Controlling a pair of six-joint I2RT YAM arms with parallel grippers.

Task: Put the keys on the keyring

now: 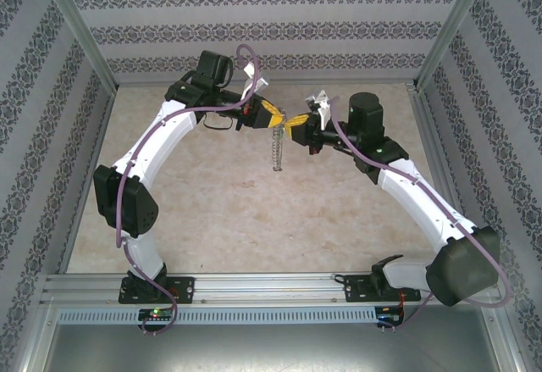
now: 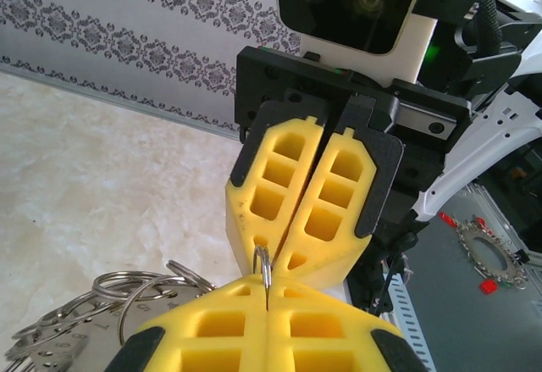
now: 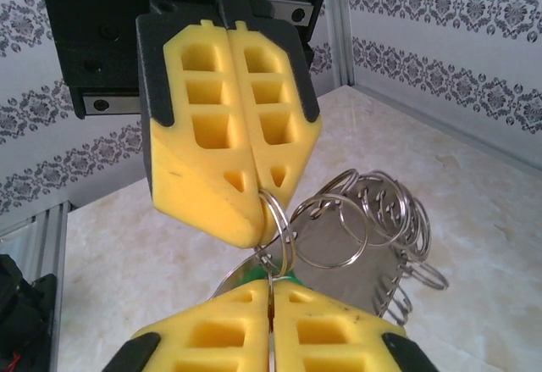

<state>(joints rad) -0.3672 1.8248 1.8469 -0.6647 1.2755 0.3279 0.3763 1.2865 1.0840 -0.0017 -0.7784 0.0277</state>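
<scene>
At upper centre we see the left fingers and right fingers tip to tip, both clenched on the keyring, which dangles above the counter. The green key peeks beside the right tips.

This looks like a robotics lab test cell: a marble-patterned tabletop is boxed in by aluminium frame posts and panels of damask-print wallpaper, with cabled white robot arms bolted to a slotted aluminium rail at its near edge.
</scene>
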